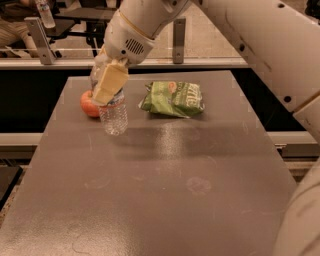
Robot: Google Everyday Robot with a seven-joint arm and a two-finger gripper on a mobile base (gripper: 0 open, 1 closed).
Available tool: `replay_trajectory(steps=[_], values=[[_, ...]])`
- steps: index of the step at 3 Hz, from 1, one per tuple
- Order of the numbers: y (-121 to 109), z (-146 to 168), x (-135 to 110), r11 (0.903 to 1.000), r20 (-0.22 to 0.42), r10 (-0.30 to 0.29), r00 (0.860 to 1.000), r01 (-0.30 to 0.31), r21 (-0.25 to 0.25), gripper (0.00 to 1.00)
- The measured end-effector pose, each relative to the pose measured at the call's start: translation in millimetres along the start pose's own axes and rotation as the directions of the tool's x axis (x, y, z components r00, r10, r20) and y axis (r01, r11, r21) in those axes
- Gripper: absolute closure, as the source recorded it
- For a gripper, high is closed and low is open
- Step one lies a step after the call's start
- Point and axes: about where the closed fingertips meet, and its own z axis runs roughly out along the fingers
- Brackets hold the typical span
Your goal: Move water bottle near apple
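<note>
The water bottle (113, 116) is a small clear plastic bottle with a thin red-striped band, upright at the table's far left. My gripper (107, 82) is shut on its upper part, and the pale fingers (110, 81) cover part of the bottle's body. The bottle's base is at or just above the table top. The apple (89, 104) is red-orange and sits right behind and left of the bottle, close to touching it and partly hidden by it.
A green crinkled snack bag (173, 99) lies to the right of the bottle. The grey table (165, 190) extends toward me. A metal rail (50, 62) runs behind the table, and a tiny distant bottle (46, 14) stands at the top left.
</note>
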Motion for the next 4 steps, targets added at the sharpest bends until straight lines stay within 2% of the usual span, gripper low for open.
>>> replay_trajectory(steps=[1,2,4], values=[[-12.5,7.6,-1.7,1.0000,0.002,-0.001,1.000,0.001,-0.005,1.00],[-20.5,14.9,-2.5,1.0000,0.007,-0.001,1.000,0.001,-0.007,0.86],[-25.9,26.7,-0.2,0.9997,0.019,0.007,1.000,-0.007,-0.023,0.38]])
